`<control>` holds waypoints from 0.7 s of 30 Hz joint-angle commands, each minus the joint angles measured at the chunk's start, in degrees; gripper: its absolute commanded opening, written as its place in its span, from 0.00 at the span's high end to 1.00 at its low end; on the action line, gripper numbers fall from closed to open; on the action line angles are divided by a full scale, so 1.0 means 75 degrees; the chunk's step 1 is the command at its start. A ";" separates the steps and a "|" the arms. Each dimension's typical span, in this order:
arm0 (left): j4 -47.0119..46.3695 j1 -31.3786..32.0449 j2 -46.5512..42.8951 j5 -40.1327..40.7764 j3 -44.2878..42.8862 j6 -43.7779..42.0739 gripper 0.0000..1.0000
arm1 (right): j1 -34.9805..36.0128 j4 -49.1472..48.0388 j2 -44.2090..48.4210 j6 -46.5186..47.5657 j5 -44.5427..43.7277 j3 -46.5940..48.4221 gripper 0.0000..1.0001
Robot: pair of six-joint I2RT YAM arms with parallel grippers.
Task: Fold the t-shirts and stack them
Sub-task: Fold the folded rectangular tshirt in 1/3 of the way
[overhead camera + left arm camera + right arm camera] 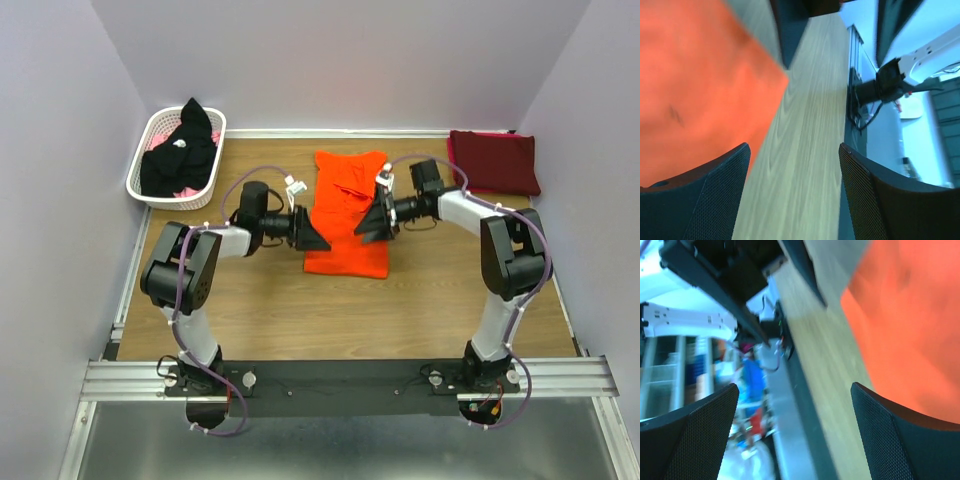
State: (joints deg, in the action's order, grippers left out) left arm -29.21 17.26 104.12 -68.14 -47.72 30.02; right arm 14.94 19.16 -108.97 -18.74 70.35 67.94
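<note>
From above, the folded orange t-shirt (347, 215) lies flat in the middle of the wooden table (300, 310). The left gripper (314, 238) is at its left edge and the right gripper (368, 226) is over its right side, the two facing each other across the cloth. The maroon t-shirt (493, 162) lies folded at the far right corner, well apart from the orange one. The black t-shirt (180, 148) is heaped in the white basket (140, 186) at the far left corner, draped over its back rim. In the left wrist view, the left gripper (790, 200) has its jaws spread wide with only bare table (810, 125) between them. One mesh-faced finger (715, 195) is at the edge of the orange t-shirt (695, 90), and nothing is gripped. In the right wrist view, the right gripper (795, 440) also stands wide open and empty. The blurred orange t-shirt (910, 325) fills the upper right, beside one finger (905, 440), with wood grain (825, 365) between the jaws.
</note>
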 commanded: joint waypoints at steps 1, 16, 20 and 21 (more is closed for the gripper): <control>0.0216 0.0008 0.0378 0.0366 -0.1146 -0.0183 0.23 | -0.0233 0.0141 -0.0573 0.0330 -0.0531 0.1133 0.00; -0.2434 -0.0402 0.3602 0.1139 -0.3071 0.2208 0.30 | -0.0656 0.0141 -0.3177 0.1584 -0.1738 0.3409 0.00; -0.2433 -0.0590 0.3872 0.1735 -0.2720 0.2419 0.31 | -0.0656 0.0153 -0.3459 0.1702 -0.1856 0.3644 0.00; -0.2410 -0.0601 0.3849 0.1830 -0.2603 0.2384 0.31 | -0.0656 0.0153 -0.3494 0.1725 -0.1891 0.3656 0.00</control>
State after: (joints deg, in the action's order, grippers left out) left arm -45.01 13.91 131.22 -60.31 -69.80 45.65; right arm 10.28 20.16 -131.96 -9.32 61.30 94.21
